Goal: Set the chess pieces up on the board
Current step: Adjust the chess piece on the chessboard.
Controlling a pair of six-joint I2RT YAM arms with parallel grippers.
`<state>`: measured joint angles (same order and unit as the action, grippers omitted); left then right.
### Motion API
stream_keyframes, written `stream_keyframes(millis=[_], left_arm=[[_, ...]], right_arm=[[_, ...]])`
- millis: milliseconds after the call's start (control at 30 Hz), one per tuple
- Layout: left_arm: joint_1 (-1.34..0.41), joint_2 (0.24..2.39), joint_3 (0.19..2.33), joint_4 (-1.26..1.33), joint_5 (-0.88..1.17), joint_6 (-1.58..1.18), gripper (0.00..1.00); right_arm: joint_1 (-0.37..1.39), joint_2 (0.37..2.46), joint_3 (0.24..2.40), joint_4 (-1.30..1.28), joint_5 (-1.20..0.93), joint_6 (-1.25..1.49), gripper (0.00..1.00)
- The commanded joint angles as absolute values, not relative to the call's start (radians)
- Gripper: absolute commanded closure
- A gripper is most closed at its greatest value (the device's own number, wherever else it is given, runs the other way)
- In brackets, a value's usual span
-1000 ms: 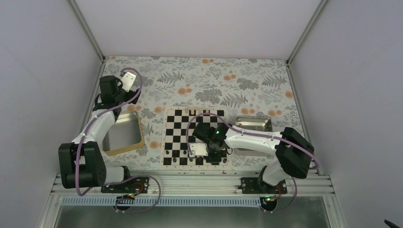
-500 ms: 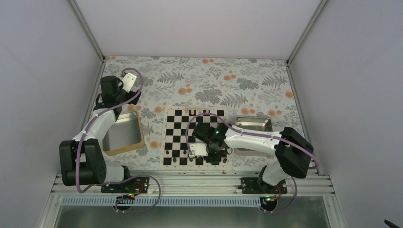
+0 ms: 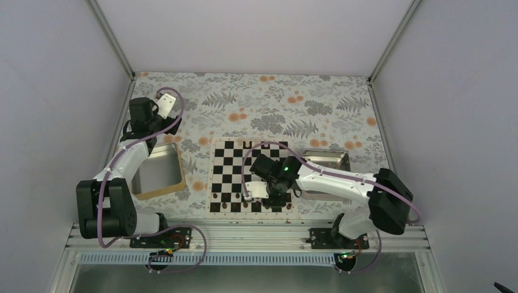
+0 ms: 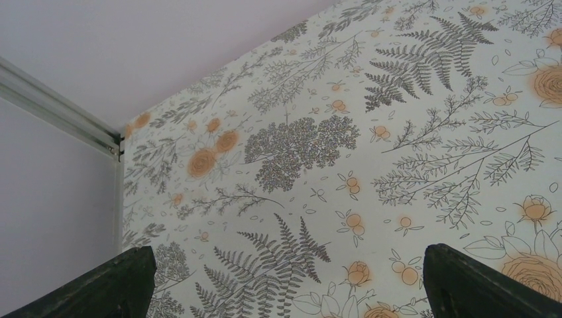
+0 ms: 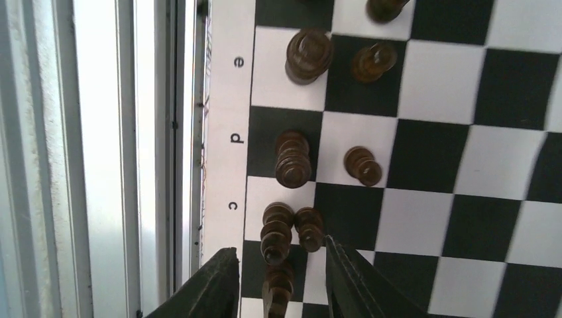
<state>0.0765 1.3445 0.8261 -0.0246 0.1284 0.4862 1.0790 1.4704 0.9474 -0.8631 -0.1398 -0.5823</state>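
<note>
On my feed the board point(image 3: 227, 177) lay flat at the middle of the worktop point(image 3: 275, 104), close to its near edge, with its lettered border running along the near rail point(image 5: 106, 159). The right gripper point(image 5: 278, 248) hung low over the board's near rows. Its fingers point(image 5: 222, 285) stood partly apart on either side of one dark brown chessman point(image 5: 278, 290), and a gap showed on each side, so it had hold of nothing. More dark chessmen point(image 5: 293, 158) stood in two rows just inside the lettered border, one pair point(image 5: 276, 232) almost touching each other by the letter c.

The left gripper point(image 4: 286, 248) was out near the far left corner of the worktop, well apart from the board. Its fingers point(image 4: 112, 285) were spread wide, with only the flowered cloth point(image 4: 318, 146) between them.

A tray with a tan rim point(image 3: 157, 172) sat by the left edge. A steel tray point(image 3: 327, 160) sat just beside the board's right side, partly under the right arm.
</note>
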Motion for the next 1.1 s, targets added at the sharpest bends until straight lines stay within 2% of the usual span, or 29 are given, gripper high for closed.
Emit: stream_keyframes(millis=[0, 467, 1067], left_arm=[[0.083, 1.347, 0.843, -0.022, 0.151, 0.492, 0.00], [0.082, 1.358, 0.838, -0.017, 0.143, 0.496, 0.00], [0.083, 1.380, 0.833, -0.010, 0.130, 0.508, 0.00]], right_arm=[[1.072, 1.403, 0.982, -0.880, -0.152, -0.586, 0.64], [0.967, 1.462, 0.960, -0.856, -0.159, -0.665, 0.72], [0.949, 1.581, 0.976, -0.843, -0.207, -0.732, 0.74]])
